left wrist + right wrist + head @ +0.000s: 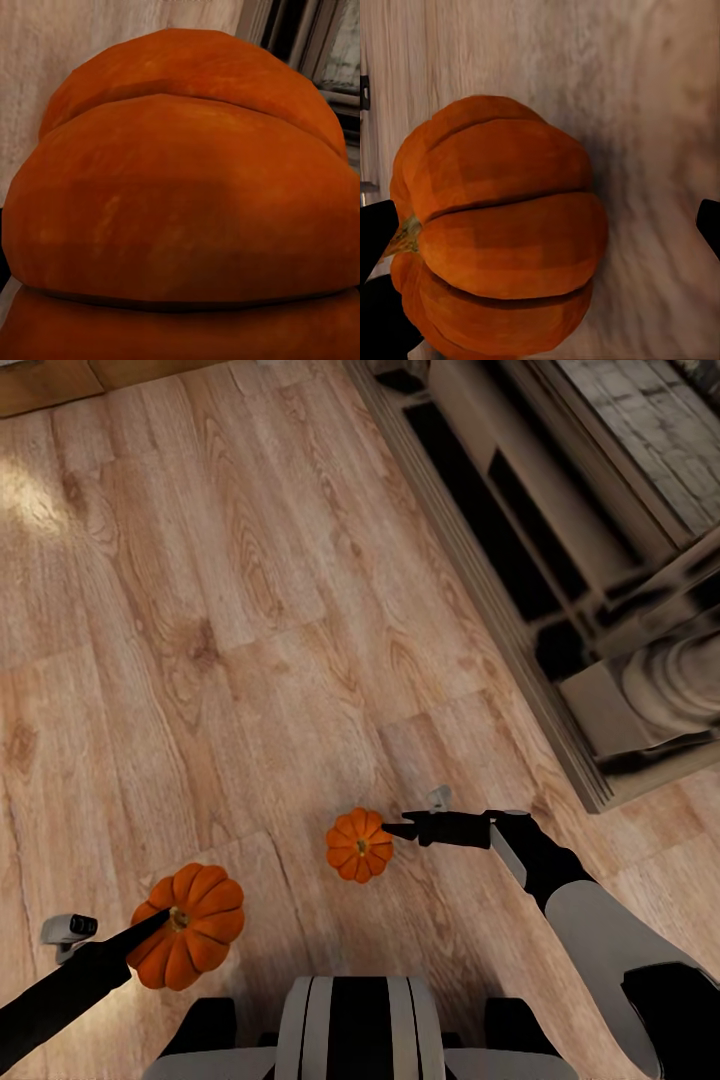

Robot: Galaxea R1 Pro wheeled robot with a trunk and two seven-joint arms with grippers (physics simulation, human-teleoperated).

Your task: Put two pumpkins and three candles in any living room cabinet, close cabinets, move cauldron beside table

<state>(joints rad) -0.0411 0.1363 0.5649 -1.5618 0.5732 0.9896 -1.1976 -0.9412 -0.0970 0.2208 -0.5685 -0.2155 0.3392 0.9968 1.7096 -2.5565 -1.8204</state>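
Two bright-orange ribbed pumpkins are in view. The larger-looking pumpkin [195, 930] sits at the tip of my left gripper [160, 925], which reaches its stem and appears shut on it; this pumpkin [180, 187] is pressed close to the left wrist camera and hides the fingers. The second pumpkin [360, 845] rests on the wood floor, with my right gripper [397, 830] just beside it. In the right wrist view that pumpkin [502, 232] lies between the spread black fingers [375, 300] of the open right gripper [544, 232]. Candles, cabinet, cauldron and table are out of view.
A grey stone fireplace surround [560, 560] with dark openings and a rounded column base [680, 670] runs along the right. Wood plank floor [200, 610] stretches ahead and to the left. The robot's own base [355, 1030] shows at the lower edge.
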